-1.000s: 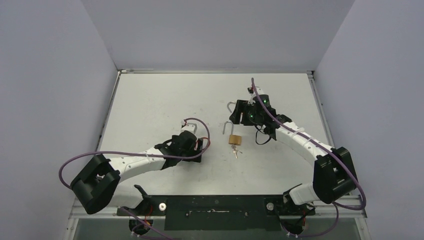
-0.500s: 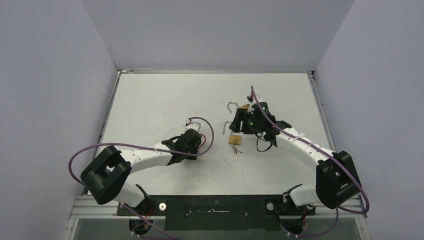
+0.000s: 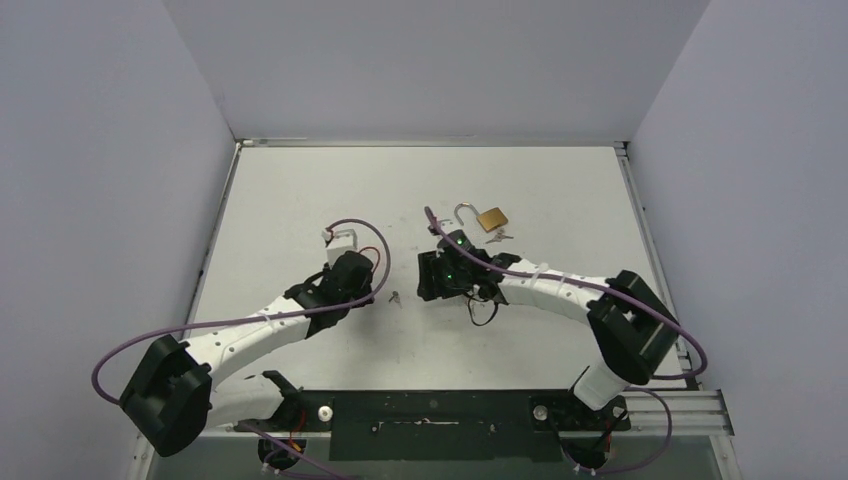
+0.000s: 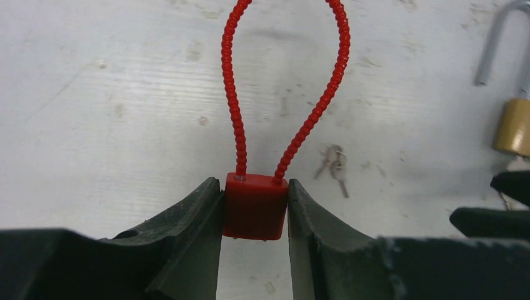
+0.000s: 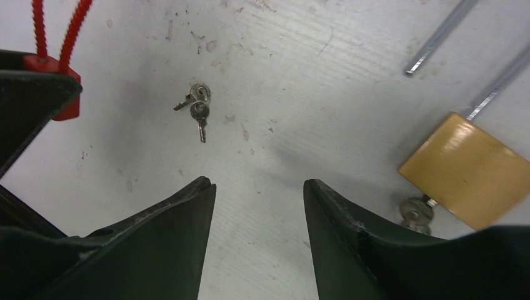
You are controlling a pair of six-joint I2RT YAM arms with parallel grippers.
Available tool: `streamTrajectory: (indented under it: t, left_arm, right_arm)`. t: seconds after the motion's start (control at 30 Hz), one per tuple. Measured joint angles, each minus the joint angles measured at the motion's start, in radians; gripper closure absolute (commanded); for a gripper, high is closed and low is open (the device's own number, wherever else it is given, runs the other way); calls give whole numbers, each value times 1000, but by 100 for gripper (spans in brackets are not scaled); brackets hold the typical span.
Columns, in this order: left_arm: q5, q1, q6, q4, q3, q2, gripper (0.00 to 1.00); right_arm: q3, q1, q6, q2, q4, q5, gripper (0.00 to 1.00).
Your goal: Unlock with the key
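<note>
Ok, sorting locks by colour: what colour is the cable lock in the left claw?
Red cable lock, body and loop; best in left wrist view.

Smooth, faintly glossy plastic forms the red padlock [image 4: 255, 209] and coats its ribbed cable loop [image 4: 284, 94]; the fingers [image 4: 187, 231] are matt black, grainy plastic. 2 silvery metal keys [image 4: 334, 164], a satin brass-coloured padlock [image 5: 465, 169] with polished steel shackle [image 5: 437, 36], scuffed matt white table [image 4: 125, 94].

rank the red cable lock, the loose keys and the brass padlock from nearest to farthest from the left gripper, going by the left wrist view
1. red cable lock, clamped in the left gripper.
2. loose keys, lying just ahead, slightly right.
3. brass padlock, at the far right edge.
</note>
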Motion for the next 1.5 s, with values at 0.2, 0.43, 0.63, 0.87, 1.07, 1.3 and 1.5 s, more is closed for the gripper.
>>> streamTrajectory:
  t: [0.2,0.43,0.63,0.87,1.07,1.3,1.5]
  left_arm:
    - [24,161,-88,-52,-87,-10,95]
    - [62,242,-131,-78,-138,-33,94]
    - [76,277,-140,-79,-164,-64,94]
    - [91,292,-139,-82,-170,-96,94]
    - [105,295,-139,-82,-171,-109,94]
    - [146,296,-140,-76,-177,-110,94]
    - [201,279,-164,-44,-192,-99,94]
  right_arm:
    - [125,127,-5,186,-33,64,49]
    - [280,242,-19,329,-84,182,53]
    - [336,277,-27,399,-123,263,63]
    - [400,271,-62,449,-145,317,79]
    - [406,258,-71,453,-143,290,100]
    - [377,222,-59,436,-87,258,100]
    - [233,167,-45,331,-40,187,100]
